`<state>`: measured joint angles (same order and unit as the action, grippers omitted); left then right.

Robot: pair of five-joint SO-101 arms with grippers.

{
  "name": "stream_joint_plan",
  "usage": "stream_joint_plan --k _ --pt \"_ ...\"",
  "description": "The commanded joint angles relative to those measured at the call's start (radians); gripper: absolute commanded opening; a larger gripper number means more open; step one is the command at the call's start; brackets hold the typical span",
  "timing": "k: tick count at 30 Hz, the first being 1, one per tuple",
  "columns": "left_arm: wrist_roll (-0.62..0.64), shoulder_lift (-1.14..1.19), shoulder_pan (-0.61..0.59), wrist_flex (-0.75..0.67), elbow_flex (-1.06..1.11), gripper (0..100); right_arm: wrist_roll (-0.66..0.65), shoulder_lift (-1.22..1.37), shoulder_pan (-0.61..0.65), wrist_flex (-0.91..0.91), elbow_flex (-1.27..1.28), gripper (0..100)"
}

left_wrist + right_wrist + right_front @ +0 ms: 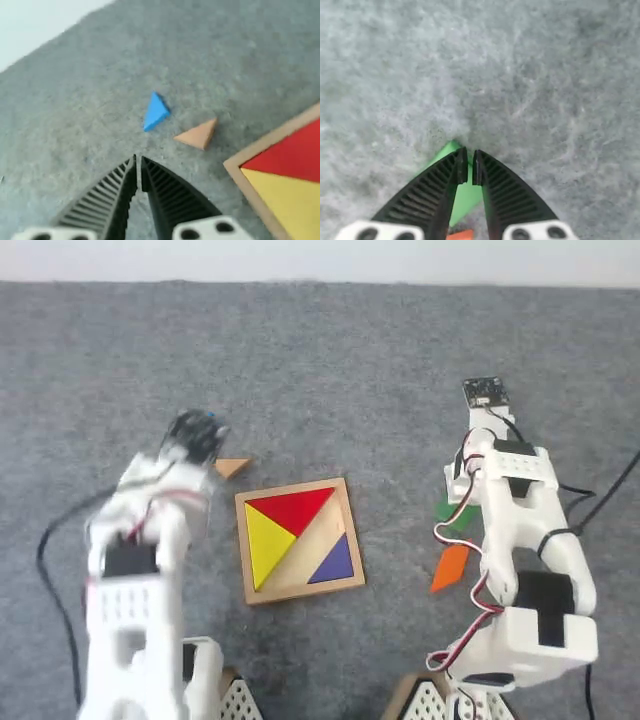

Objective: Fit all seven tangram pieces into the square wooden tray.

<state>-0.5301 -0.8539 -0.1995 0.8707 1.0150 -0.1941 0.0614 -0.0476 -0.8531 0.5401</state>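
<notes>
The left gripper, fingers together and empty, hangs over the mat just before the tan triangle and the blue triangle, probably to take one next. The right gripper, also closed, points down over a green piece at the right. In the centre, the square wooden tray holds three triangles.
</notes>
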Motion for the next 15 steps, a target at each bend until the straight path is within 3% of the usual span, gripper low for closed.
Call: stream_joint_plan --k 1,6,15 --pt "-0.196 0.358 0.020 -0.021 -0.228 5 0.012 -0.062 -0.008 0.022 -0.005 3.1" --pt "-0.345 0.724 0.026 0.041 -0.461 17 0.011 -0.062 -0.008 0.022 -0.005 3.1" --pt "-0.471 1.185 0.025 0.235 -0.892 18 0.005 -0.062 -0.008 0.022 -0.006 3.1"
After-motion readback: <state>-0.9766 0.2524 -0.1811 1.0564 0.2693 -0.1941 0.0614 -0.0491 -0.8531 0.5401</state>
